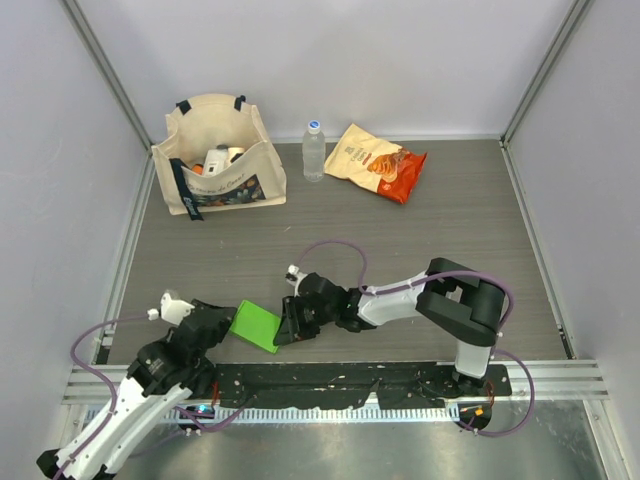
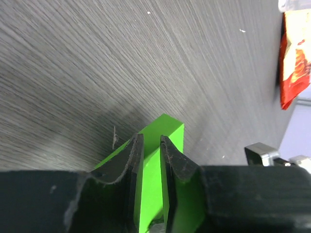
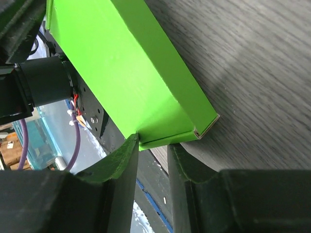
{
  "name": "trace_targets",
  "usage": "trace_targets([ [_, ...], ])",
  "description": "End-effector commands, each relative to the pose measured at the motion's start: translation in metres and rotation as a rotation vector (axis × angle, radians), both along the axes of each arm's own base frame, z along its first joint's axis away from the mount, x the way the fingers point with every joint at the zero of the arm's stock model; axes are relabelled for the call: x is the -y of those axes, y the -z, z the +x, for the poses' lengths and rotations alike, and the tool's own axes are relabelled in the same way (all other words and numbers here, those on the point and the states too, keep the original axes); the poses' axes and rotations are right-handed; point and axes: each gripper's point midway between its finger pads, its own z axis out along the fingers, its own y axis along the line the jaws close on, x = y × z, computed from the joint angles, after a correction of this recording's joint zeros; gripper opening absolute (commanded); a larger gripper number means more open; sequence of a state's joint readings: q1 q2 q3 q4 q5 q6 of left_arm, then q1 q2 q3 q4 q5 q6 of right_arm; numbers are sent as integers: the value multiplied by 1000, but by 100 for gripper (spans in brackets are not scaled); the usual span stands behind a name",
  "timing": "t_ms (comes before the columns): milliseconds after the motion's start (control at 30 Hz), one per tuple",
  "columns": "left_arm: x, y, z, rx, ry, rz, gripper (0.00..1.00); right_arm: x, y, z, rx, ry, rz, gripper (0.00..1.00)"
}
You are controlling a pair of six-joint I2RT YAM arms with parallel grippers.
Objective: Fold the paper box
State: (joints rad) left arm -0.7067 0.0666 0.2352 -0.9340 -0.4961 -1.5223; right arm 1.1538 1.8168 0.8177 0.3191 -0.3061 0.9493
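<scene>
Both arms reach low toward each other; left claw (image 2: 150,139) is at the paper box (image 1: 254,326), right claw (image 3: 153,143) fingers nearly together

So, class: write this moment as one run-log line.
left tool: slightly open at paper box | right tool: at box edge, grip unclear

Bright green paper box (image 1: 254,326), grey woodgrain table (image 1: 440,220).

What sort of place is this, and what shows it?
Probably a robotics lab test cell: left arm and right arm bolted at a table edge, plain panel walls around, staged props like a tote bag and water bottle.
</scene>
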Motion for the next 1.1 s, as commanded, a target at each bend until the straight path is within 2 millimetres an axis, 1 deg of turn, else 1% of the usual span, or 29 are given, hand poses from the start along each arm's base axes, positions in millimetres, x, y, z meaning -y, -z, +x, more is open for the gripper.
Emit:
trace_targets([
  [0, -9, 23, -26, -146, -51, -34, 22, -18, -8, -1, 37, -40, 32, 34],
  [33, -8, 22, -26, -150, -54, -37, 19, -17, -8, 2, 51, -37, 12, 34],
  [100, -8, 23, -27, -155, -61, -44, 18, -13, -8, 17, 77, 12, -16, 36],
  [200, -7, 22, -28, -165, -69, -60, 33, -7, -8, 32, 89, 76, -23, 38],
  [233, -6, 22, -29, -169, -70, -69, 44, -7, -9, 34, 90, 79, -18, 39],
  [267, -7, 20, -28, -163, -75, -71, 48, -6, -8, 35, 91, 80, -22, 39],
  [333, -12, 12, -23, -125, -88, -57, 54, -4, -5, 38, 91, 77, -26, 41],
  [367, -13, 8, -22, -109, -96, -57, 54, -3, -4, 38, 95, 72, -29, 41],
  [400, -13, -1, -17, -72, -87, -53, 54, 0, -2, 38, 98, 70, -37, 43],
  [467, -18, -15, -8, 0, -98, -33, 54, 3, -6, 43, 116, 76, -35, 45],
  [500, -16, -31, -1, 53, -90, -40, 54, 7, -6, 45, 143, 71, -52, 48],
  [567, -20, -43, 5, 94, -64, 40, 55, 12, -8, 52, 172, 74, -72, 50],
  [600, -20, -56, 8, 117, -66, 41, 56, 15, -8, 56, 186, 66, -95, 52],
  [667, -21, -61, 10, 105, -33, 122, 58, 19, -7, 63, 197, 63, -115, 52],
  [700, -22, -73, 13, 122, -38, 126, 60, 23, -8, 65, 216, 50, -138, 52],
  [733, -23, -77, 13, 120, -41, 134, 60, 27, -9, 72, 243, 66, -159, 52],
  [767, -24, -81, 14, 127, -27, 158, 60, 28, -13, 75, 264, 64, -162, 53],
  [800, -21, -93, 18, 167, -11, 159, 60, 27, -22, 79, 290, 57, -167, 53],
  [833, -20, -98, 20, 191, 3, 174, 59, 30, -23, 86, 335, 53, -196, 54],
  [867, -21, -103, 21, 217, 31, 214, 58, 28, -29, 89, 360, 41, -199, 55],
  [900, -18, -114, 26, 269, 36, 203, 58, 20, -35, 94, 382, 23, -194, 57],
  [933, -16, -118, 29, 294, 50, 213, 57, 13, -37, 97, 423, -29, -183, 57],
  [967, -14, -124, 30, 319, 67, 222, 57, 5, -37, 93, 418, -73, -161, 57],
  [1000, -12, -135, 33, 362, 83, 225, 57, -8, -46, 98, 431, -90, -136, 58],
  [1033, -8, -140, 33, 377, 105, 227, 57, -15, -36, 99, 426, -116, -141, 58],
  [1067, -6, -146, 34, 397, 127, 231, 57, -24, -37, 96, 415, -146, -108, 58],
])
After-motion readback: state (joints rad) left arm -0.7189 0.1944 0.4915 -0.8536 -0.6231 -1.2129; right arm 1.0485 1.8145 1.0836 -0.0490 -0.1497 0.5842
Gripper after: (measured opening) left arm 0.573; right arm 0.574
